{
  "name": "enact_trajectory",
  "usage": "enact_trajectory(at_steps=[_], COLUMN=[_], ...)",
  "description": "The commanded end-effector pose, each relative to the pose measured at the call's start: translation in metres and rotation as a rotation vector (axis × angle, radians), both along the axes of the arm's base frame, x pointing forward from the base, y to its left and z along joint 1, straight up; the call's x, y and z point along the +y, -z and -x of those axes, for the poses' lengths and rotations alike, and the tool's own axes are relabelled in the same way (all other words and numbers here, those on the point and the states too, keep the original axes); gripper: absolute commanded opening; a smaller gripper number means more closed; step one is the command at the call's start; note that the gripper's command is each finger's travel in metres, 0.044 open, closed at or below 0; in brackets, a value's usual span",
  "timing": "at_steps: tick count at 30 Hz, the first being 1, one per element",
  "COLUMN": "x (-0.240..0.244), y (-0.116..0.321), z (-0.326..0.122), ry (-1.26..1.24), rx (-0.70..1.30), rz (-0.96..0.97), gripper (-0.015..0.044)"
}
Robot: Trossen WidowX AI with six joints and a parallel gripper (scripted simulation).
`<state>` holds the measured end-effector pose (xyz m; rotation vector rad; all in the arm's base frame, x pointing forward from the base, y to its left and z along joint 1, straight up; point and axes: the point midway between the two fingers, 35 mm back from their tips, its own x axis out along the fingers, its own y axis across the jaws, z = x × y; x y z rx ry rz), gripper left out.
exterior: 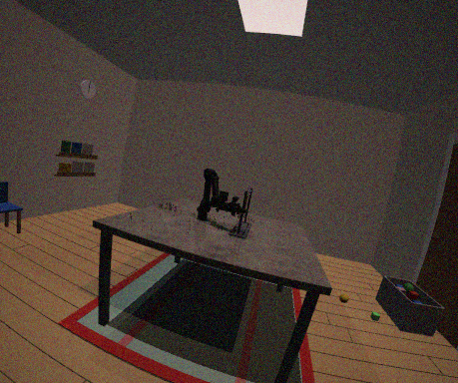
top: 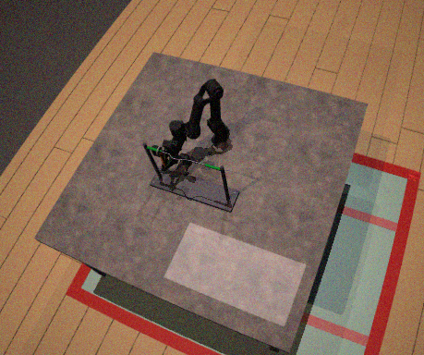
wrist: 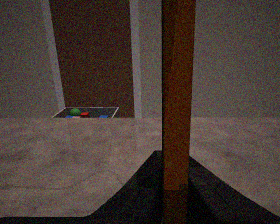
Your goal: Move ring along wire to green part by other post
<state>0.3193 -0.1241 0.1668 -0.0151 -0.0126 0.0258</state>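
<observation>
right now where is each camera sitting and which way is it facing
Top: high above, angled down at the table; shows the whole arm at the wire.
Exterior: out in the room at a table corner, looking across; arm small.
Wrist: on the gripper, looking out level along the orange handle it holds.
Exterior and wrist both show the toy box.
</observation>
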Motion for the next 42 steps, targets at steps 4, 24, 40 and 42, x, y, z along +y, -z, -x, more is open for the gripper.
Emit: enact_trajectory(at_steps=[4,24,40,42], x=[0.008,0.026,0.044,0.049], y=[0.0,0.0,-0.005,-0.006], z=[0.0,0.003,0.021,0.024], ry=[0.002,0.019,0.074,0.087], rx=[0.001,0.026,0.197,0.225], rz=[-0.006,-0.024,-0.093,-0.112], gripper=[-0.015,-0.015,-0.015,-0.015])
